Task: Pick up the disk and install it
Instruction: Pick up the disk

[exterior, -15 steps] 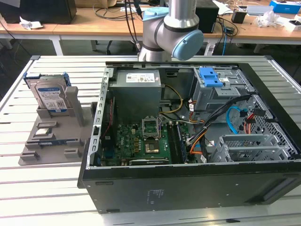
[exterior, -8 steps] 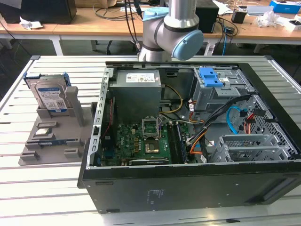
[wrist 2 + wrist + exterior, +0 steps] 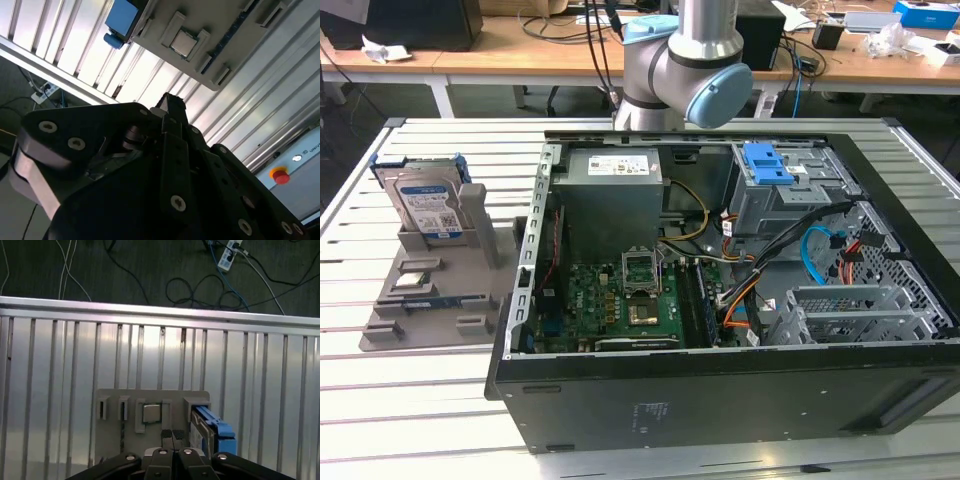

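The disk (image 3: 425,205) stands on edge in a slot of the grey holder (image 3: 380,335) at the exterior view's left. It is silver, with a white-and-blue label and a blue rail bracket. In the first wrist view the disk (image 3: 209,432) sits beside my gripper (image 3: 172,435), which hovers high above the holder (image 3: 150,396). The fingertips are pressed together with nothing between them. The second wrist view shows the same shut gripper (image 3: 172,104) and a blue corner of the disk (image 3: 122,17).
An open computer case (image 3: 720,400) lies on the slatted metal table (image 3: 420,420), with a blue latch (image 3: 767,163) over its drive bay and metal cages (image 3: 845,310) at the exterior view's right. A small square chip (image 3: 151,412) rests in the holder. Cables lie on the floor beyond the table edge (image 3: 160,315).
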Available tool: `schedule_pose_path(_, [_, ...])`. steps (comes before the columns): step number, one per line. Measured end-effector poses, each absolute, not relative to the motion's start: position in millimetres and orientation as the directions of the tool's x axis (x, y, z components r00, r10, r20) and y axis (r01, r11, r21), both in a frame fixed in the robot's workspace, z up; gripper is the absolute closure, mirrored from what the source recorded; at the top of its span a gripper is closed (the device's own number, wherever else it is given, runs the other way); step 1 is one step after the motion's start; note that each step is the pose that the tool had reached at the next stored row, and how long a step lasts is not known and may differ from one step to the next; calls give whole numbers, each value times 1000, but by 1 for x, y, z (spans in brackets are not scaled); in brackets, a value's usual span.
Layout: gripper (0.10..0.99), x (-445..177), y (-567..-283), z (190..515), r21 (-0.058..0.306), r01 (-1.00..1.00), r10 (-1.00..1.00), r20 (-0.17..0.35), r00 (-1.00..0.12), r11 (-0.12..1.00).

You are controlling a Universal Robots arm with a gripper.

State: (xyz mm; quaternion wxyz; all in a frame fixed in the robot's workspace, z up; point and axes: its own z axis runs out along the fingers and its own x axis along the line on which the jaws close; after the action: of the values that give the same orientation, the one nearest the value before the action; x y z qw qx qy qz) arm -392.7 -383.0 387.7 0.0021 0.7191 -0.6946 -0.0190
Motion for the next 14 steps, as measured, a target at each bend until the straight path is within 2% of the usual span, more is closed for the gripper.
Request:
schedule_pose_path(5, [984, -393, -383, 388, 29, -997, -997, -24, -71, 70])
schedule_pose_path(11, [976, -393, -383, 388, 29, -997, -997, -24, -75, 75])
schedule_pose_path(13, [855, -393, -383, 388, 29, -997, -997, -24, -76, 75])
schedule_pose_path(14, [855, -393, -383, 388, 29, -997, -997, -24, -76, 75])
